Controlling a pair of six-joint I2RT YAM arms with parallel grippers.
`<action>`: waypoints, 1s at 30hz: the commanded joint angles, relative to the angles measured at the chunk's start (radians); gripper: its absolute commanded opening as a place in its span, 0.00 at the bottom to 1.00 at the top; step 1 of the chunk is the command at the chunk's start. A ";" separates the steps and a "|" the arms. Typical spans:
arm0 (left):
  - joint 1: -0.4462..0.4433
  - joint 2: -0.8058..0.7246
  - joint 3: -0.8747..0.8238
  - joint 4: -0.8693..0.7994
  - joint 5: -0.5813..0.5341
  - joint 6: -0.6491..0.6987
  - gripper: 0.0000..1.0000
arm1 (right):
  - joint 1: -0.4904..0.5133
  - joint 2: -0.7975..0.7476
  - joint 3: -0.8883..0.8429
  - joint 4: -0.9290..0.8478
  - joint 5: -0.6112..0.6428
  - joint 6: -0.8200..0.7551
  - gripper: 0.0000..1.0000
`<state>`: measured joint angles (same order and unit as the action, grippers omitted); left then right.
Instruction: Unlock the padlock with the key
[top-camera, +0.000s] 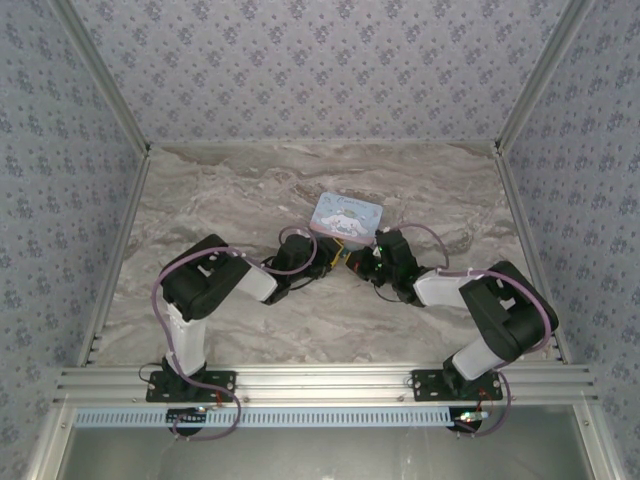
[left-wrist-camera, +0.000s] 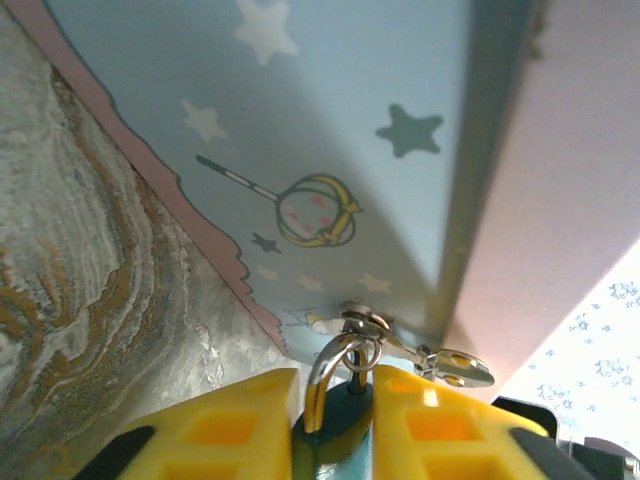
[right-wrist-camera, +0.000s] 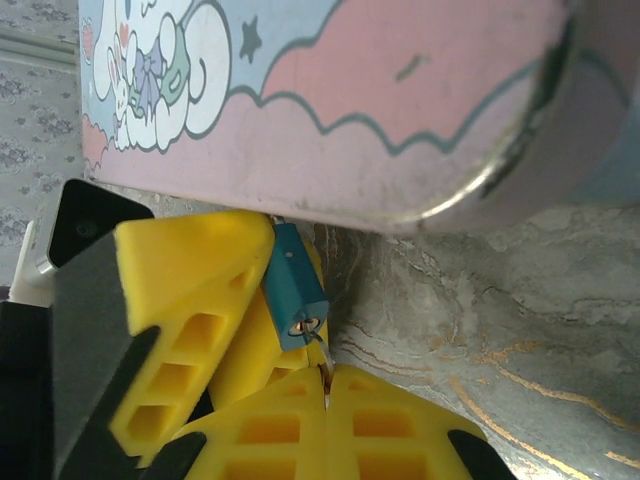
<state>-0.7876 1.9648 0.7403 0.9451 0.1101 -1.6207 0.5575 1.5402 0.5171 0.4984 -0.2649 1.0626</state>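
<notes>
The tiny teal-blue padlock (left-wrist-camera: 340, 425) is pinched between the yellow fingers of my left gripper (left-wrist-camera: 335, 385), which is shut on its body. Its silvery shackle (left-wrist-camera: 325, 375) runs up to the latch on the pale blue cartoon tin (left-wrist-camera: 330, 130). In the right wrist view the padlock (right-wrist-camera: 293, 285) hangs just under the tin's pink edge (right-wrist-camera: 380, 120). My right gripper (right-wrist-camera: 327, 375) is shut on the thin silvery key (right-wrist-camera: 320, 348), whose tip sits in the keyhole. Both grippers meet just below the tin (top-camera: 347, 213).
A small ring with a silvery flat piece (left-wrist-camera: 458, 367) hangs off the shackle by the tin's corner. The marble tabletop (top-camera: 230, 190) is walled by patterned panels at the left, right and back. The arms' elbows (top-camera: 200, 280) (top-camera: 505, 310) flank the work spot.
</notes>
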 joint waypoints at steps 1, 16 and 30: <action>-0.010 0.002 0.015 0.026 -0.012 0.010 0.16 | 0.004 -0.036 0.026 -0.003 -0.015 0.011 0.00; -0.010 -0.081 0.013 -0.030 -0.017 0.038 0.00 | -0.001 -0.209 -0.008 -0.250 0.152 -0.387 0.36; 0.001 -0.251 0.041 -0.327 -0.015 0.051 0.00 | 0.033 -0.581 -0.086 -0.258 0.184 -1.166 0.66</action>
<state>-0.7918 1.7725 0.7437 0.7029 0.1032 -1.5909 0.5816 0.9863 0.4587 0.2428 -0.0769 0.1459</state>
